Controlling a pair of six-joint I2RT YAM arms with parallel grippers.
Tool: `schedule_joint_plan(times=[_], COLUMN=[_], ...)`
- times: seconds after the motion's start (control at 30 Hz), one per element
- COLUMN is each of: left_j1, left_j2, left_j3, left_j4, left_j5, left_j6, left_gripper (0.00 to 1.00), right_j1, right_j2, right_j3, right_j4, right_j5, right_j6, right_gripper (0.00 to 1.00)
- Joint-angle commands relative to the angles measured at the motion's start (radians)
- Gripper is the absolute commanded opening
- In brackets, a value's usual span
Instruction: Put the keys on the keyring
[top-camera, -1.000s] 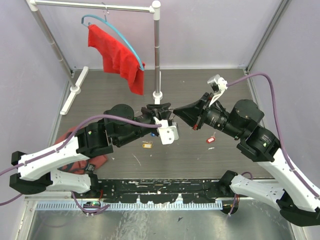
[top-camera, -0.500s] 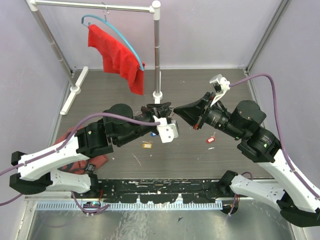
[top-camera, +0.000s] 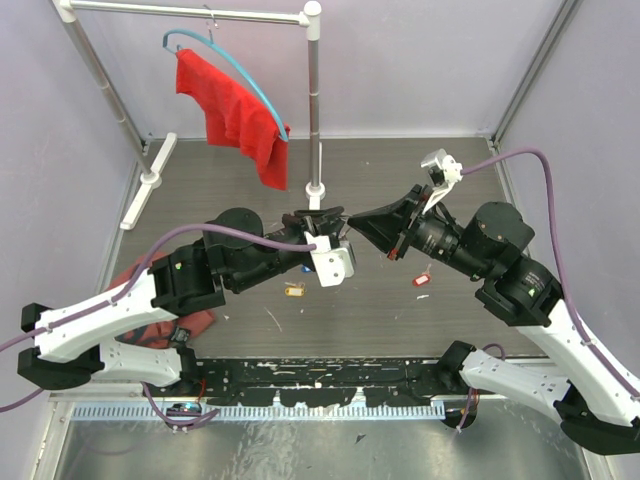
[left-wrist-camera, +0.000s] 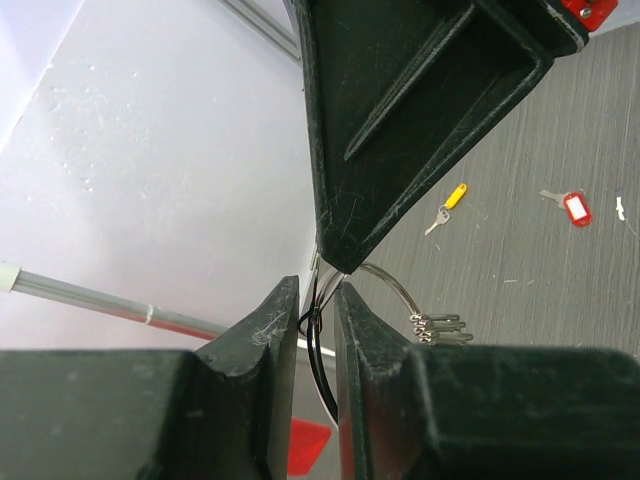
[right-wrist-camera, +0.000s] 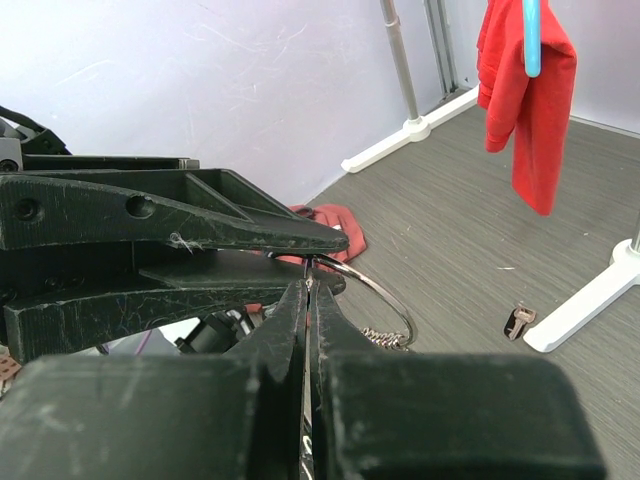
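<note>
Keyring (right-wrist-camera: 393, 298) apparently at right end effector (right-wrist-camera: 308, 285)

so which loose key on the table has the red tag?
The red-tagged key, farther right than the yellow-tagged key in the left wrist view.

The worktop (top-camera: 420, 190) is a grey surface with a fine wood grain. Pale lilac walls (top-camera: 420, 60) close it in at the back and on both sides. Toward the back left corner stands a white clothes rack (top-camera: 314, 100). It has a horizontal rail on top, one post with a round foot near the middle of the back edge, and another post with a long foot at the left. A blue hanger (right-wrist-camera: 531, 35) hangs on the rail and carries a red cloth (top-camera: 230, 110). Along the near edge runs a black strip (top-camera: 380, 375) with many white scratches, and below it lies a sheet of bare metal (top-camera: 300, 445). The light is soft and even, with only weak shadows.
</note>
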Motion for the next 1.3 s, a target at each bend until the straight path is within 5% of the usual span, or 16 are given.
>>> schedule_joint_plan(times=[0.0,0.23,0.47,0.77,1.0,1.27], left_j1=[0.001,0.0,0.001,0.0,0.001,0.001], left_j2=[-0.027,-0.026,-0.024,-0.011,0.0,0.003], left_j3=[-0.012,-0.015,-0.012,0.019,0.038,0.032], left_j4=[0.068,0.072,0.072,0.009,-0.051,-0.067], left_j5=[0.029,0.04,0.035,0.025,-0.015,-0.052], left_j6=[-0.019,-0.023,-0.022,0.009,0.054,0.131], left_gripper=[0.27,0.25,0.0,0.0,0.0,0.0], right_j1=[0.0,0.0,0.0,0.0,0.0,0.001], right_j2=[-0.017,-0.018,-0.016,-0.024,-0.053,-0.108], right_j3=[-0.001,-0.001,-0.002,-0.008,0.008,0.013], right_j4=[0.068,0.068,0.068,0.06,0.03,-0.061], right_j5=[-0.009,-0.009,-0.012,0.009,0.083,0.369], right_j6=[0.007,0.01,0.01,0.005,-0.035,-0.049], right_gripper=[0.01,0.01,0.01,0.01,0.34,0.4])
